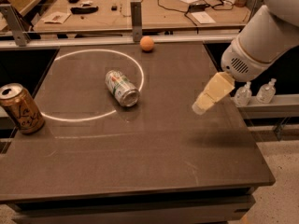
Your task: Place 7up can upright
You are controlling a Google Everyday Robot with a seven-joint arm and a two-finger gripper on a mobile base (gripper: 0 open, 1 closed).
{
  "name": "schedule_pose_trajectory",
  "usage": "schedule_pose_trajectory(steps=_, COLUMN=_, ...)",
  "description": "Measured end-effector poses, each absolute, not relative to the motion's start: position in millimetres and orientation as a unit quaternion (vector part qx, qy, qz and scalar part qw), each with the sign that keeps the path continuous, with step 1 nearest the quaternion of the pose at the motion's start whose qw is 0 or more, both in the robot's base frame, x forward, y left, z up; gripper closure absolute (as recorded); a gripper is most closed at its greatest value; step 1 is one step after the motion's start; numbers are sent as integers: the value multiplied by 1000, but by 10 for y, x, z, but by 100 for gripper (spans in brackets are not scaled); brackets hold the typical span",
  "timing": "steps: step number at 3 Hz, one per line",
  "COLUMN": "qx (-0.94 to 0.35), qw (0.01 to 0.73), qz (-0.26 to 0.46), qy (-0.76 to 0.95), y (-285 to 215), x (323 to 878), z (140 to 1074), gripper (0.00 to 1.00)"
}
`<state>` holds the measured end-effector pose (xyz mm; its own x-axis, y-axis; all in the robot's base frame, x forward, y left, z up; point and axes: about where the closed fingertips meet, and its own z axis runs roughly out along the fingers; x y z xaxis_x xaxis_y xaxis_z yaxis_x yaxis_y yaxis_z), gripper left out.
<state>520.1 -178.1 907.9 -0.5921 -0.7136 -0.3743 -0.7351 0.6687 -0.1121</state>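
Dark surface point(140, 167) carries the 7up can point(122, 88) on its side inside a white ring point(70, 118); the pincer point(202, 107) hangs well to its right, whether spread or pressed together cannot be told

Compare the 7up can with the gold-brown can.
The 7up can lies on its side; the gold-brown can stands upright. The 7up can is silver-white and green, inside the white ring; the gold-brown can is outside it, far left. Both are drink cans. The gripper hovers at right.
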Motion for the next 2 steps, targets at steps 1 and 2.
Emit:
schedule_pose_trajectory(steps=1, qx=-406, qw=198, qz=27, qy=892, y=-1780, x=5201, z=9079, gripper=0)
schedule_pose_trajectory(steps=2, qx=-413, qw=209, qz=14, qy=886, y=-1567, x=5339, z=9261, gripper=0)
